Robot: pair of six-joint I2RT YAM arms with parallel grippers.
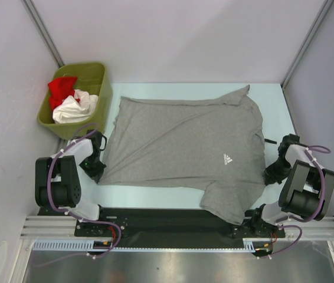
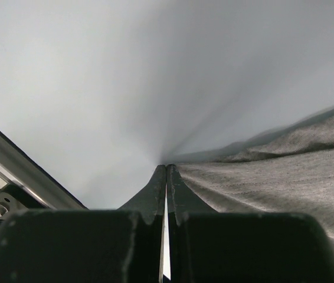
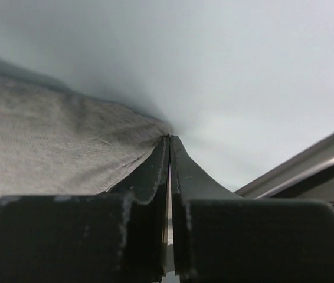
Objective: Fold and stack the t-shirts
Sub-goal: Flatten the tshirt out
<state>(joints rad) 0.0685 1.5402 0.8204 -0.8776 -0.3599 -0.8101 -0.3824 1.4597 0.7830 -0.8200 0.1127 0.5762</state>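
grey t-shirt [image 1: 179,141] lies on the bench [image 1: 273,106]; left end effector [image 2: 166,167] sits at its 8 o'clock, right end effector [image 3: 169,137] at 4 (both pinched together).

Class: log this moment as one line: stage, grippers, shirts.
stage: grey t-shirt spread out, unfolded | left gripper: shut on its edge | right gripper: shut on its edge | bin: red shirt, white shirt

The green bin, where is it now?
In the top view, the green bin stands at the far left, beyond the left gripper and left of the grey t-shirt.
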